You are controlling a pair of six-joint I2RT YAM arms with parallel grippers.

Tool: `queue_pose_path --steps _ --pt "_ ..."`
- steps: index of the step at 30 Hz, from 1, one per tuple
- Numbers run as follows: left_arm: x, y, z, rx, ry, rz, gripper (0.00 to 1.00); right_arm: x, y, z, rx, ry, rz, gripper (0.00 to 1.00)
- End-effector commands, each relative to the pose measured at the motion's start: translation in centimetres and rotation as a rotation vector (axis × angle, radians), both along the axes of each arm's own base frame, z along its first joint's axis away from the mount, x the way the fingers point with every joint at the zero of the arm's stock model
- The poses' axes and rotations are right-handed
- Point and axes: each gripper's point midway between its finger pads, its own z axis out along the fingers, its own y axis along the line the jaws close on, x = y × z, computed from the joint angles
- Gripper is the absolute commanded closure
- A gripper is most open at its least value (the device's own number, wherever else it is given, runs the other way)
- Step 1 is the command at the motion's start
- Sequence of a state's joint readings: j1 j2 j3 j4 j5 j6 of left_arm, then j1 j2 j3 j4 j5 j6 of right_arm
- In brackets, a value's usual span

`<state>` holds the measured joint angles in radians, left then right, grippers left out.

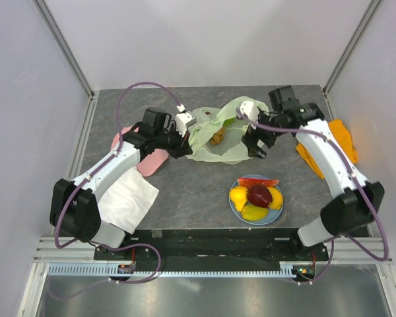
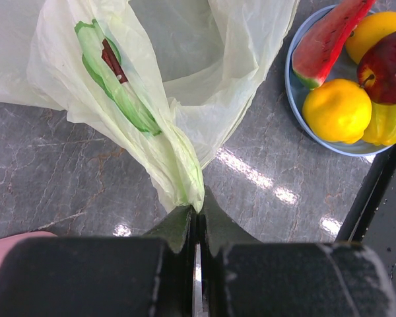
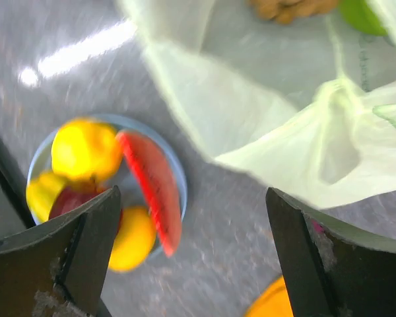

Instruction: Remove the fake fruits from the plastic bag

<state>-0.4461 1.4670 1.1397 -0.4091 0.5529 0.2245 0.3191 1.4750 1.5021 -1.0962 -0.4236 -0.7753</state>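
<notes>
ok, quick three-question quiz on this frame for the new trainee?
1. True or false: the left gripper is shut on the edge of the plastic bag.
2. The right gripper is: A) open, holding nothing; B) shut on the bag; C) shut on a red fruit.
3. Fill in: in the top view, a ___ fake fruit shows inside the bag.
Key: 1 true; 2 A; 3 brown.

Grey marbled tabletop (image 1: 198, 191) — pale walls (image 1: 204, 39)
</notes>
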Motion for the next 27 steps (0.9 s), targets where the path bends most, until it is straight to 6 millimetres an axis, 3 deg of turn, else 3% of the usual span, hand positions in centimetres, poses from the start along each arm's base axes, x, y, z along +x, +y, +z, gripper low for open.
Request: queue_pose_path --steps 1,5,8,10,11,13,14,15,17,18,19,20,23,25,27 --pt "0.8 -0.7 2.3 -0.043 -0.049 -0.005 0.98 4.8 1.4 -0.6 0.204 0.182 -0.250 0.02" --pt "0.4 -0.5 2.3 -0.040 -0.041 -0.008 0.99 10.6 3.5 0.3 0.327 0.077 -0.275 0.05" --pt "-0.1 -0.5 2.5 -0.054 -0.021 -0.009 0.98 14.5 4.2 -1.0 0.350 0.027 -0.341 0.14" --pt "-0.3 -0.6 2.7 -0.064 -0.015 -0.009 0.98 17.0 4.4 -3.0 0.337 0.041 -0.376 0.25" --pt "-0.5 -0.8 3.1 -0.073 -0.016 -0.020 0.99 18.0 4.6 -5.4 0.319 0.079 -0.395 0.28" --pt "-0.9 -0.9 3.6 -0.082 -0.013 -0.039 0.98 20.2 4.0 -6.4 0.288 0.052 -0.462 0.29" --pt "-1.2 -1.0 4.3 -0.095 -0.017 -0.050 0.98 20.9 3.2 -8.5 0.232 0.049 -0.491 0.29" --pt "-1.2 -1.0 4.8 -0.099 -0.029 -0.053 0.98 21.5 1.2 -9.7 0.140 0.011 -0.560 0.28" --pt "-1.0 -0.8 5.9 -0.101 -0.060 -0.044 0.98 20.7 -2.1 -11.7 0.042 0.022 -0.625 0.27" --pt "-1.1 -0.7 6.1 -0.096 -0.074 -0.048 0.98 20.2 -3.6 -12.2 0.015 0.029 -0.654 0.27" --pt "-1.1 -0.6 6.3 -0.095 -0.084 -0.053 0.98 19.6 -6.4 -11.4 -0.008 0.023 -0.714 0.27" --pt "-1.2 -0.6 6.3 -0.093 -0.087 -0.056 0.99 18.1 -8.0 -12.6 -0.039 0.063 -0.744 0.27" --pt "-1.4 -0.9 6.5 -0.102 -0.085 -0.077 0.98 14.4 -12.6 -12.6 -0.091 0.107 -0.814 0.27" --pt "-1.3 -1.4 6.3 -0.117 -0.065 -0.094 0.98 12.6 -14.1 -12.5 -0.138 0.099 -0.779 0.27" --pt "-1.1 -1.9 5.6 -0.117 -0.040 -0.104 0.99 10.9 -13.8 -11.2 -0.111 0.080 -0.728 0.25"
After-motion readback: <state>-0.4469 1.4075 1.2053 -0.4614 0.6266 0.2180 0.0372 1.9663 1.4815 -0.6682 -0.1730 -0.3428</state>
